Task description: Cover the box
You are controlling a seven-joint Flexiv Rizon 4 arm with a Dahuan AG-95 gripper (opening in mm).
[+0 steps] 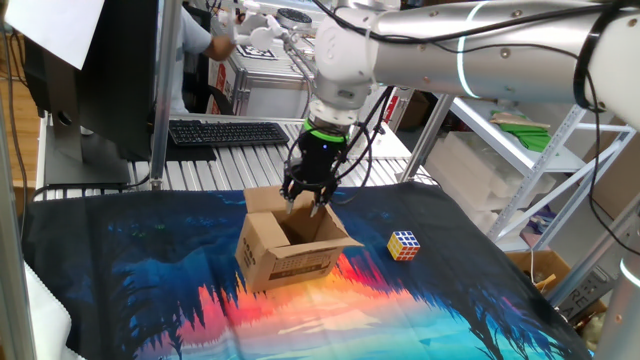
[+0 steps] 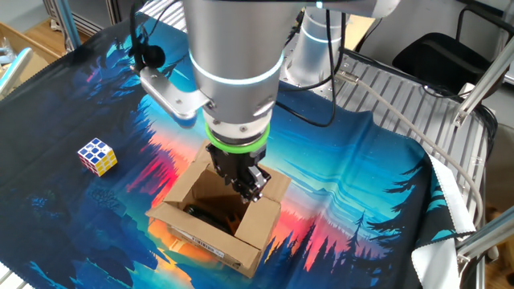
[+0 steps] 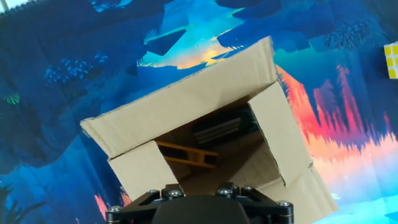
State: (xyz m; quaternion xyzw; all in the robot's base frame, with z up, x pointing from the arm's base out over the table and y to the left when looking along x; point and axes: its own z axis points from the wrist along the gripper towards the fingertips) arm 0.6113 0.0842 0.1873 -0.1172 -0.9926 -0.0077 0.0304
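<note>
The box (image 1: 285, 255) is a brown cardboard carton standing on the colourful cloth with its four top flaps spread open. From the other side the box (image 2: 217, 233) shows dark things inside. My gripper (image 1: 304, 208) hangs just over the box's far flap, its two fingers apart with nothing between them. In the other fixed view the gripper (image 2: 245, 186) points down into the box's open top. The hand view looks into the box (image 3: 186, 102); only the gripper's black base shows at the bottom edge, and the fingertips are hidden.
A Rubik's cube (image 1: 404, 244) lies on the cloth beside the box. A keyboard (image 1: 228, 132) and monitor (image 1: 100, 70) stand behind the cloth. Metal shelving (image 1: 540, 130) rises at the right.
</note>
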